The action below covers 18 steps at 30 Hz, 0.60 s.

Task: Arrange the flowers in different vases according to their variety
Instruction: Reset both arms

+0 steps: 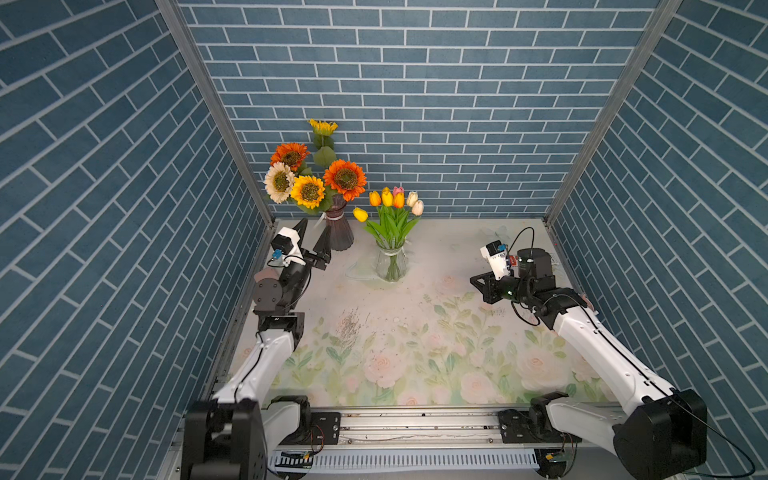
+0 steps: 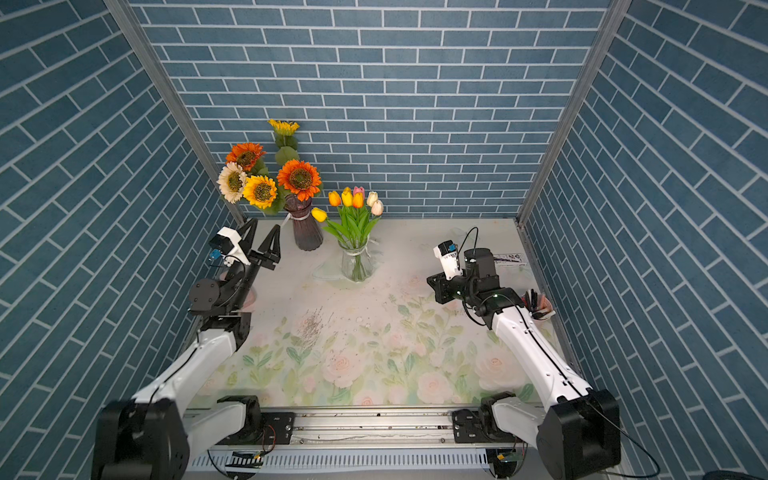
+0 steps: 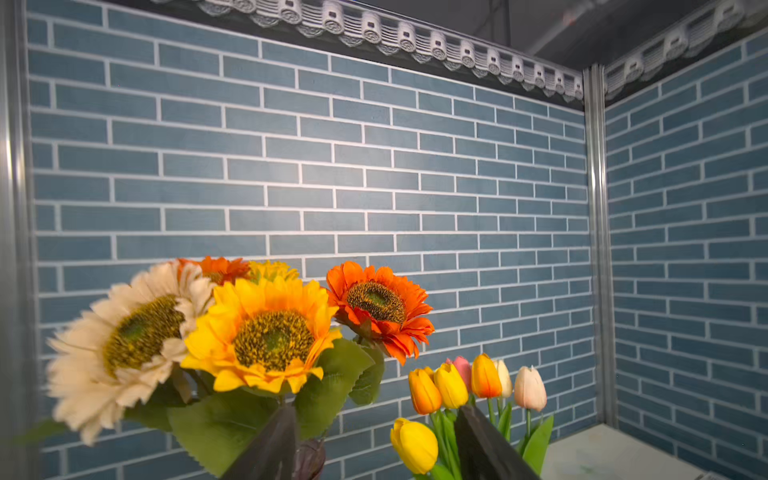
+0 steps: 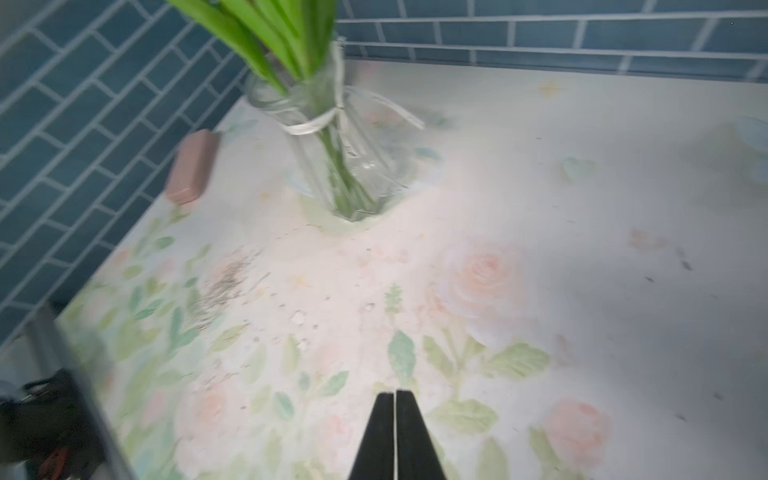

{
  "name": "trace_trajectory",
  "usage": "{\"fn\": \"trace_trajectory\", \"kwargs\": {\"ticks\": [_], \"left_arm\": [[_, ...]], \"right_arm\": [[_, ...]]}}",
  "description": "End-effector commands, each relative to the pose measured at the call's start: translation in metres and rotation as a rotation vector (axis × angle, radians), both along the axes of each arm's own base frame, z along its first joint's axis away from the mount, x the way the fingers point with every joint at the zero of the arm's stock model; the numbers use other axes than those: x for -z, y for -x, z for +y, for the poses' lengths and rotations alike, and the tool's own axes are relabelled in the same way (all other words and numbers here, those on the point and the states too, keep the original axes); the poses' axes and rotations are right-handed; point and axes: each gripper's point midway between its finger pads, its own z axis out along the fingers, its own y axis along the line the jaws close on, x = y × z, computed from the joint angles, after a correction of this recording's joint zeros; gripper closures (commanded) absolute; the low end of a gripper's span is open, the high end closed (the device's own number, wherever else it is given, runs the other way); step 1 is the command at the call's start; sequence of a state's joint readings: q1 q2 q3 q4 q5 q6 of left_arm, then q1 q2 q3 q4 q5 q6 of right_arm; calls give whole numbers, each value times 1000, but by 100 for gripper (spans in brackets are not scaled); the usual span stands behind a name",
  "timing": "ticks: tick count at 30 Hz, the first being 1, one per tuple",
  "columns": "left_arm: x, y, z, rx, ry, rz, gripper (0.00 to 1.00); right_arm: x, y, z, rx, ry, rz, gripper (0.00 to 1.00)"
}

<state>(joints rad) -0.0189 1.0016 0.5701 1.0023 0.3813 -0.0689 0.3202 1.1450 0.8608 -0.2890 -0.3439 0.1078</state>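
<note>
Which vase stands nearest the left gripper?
The dark purple vase holding sunflowers, close beside the left gripper; the clear vase with tulips stands farther off.

Table point(image 1: 465, 237): covered by a pale mat point(image 1: 415, 353) printed with roses and leaves.
Back: dark purple vase point(image 1: 338, 235) and clear vase point(image 1: 390, 266), upright, apart.
Left edge: flat pink case point(image 4: 192, 166).
</note>
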Motion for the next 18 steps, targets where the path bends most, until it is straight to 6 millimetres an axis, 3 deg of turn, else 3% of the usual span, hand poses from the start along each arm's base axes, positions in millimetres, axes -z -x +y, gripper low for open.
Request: {"fn": "trace_trajectory", "kwargs": {"ticks": [1,5,8,11,15,18], "left_arm": [[55,6,17,-169,-156,211,34],[67,27,63,-383,40,200,31],[112,7,75,-438,96,365,31],[153,-10,69,-394,125,459,33],[190,-2,81,-446,191,440,33],[209,8,88,-499,158,446,34]], "right_arm": [[16,-28,-61,373,156,-82,92],[35,-33,-99,551,282,-137,92],[30,-35,-114,607,335,-233,92],[17,-35,-124,624,369,-389,90],[9,-25,-124,576,382,-596,90],[20,-14,-113,506,336,-699,88]]}}
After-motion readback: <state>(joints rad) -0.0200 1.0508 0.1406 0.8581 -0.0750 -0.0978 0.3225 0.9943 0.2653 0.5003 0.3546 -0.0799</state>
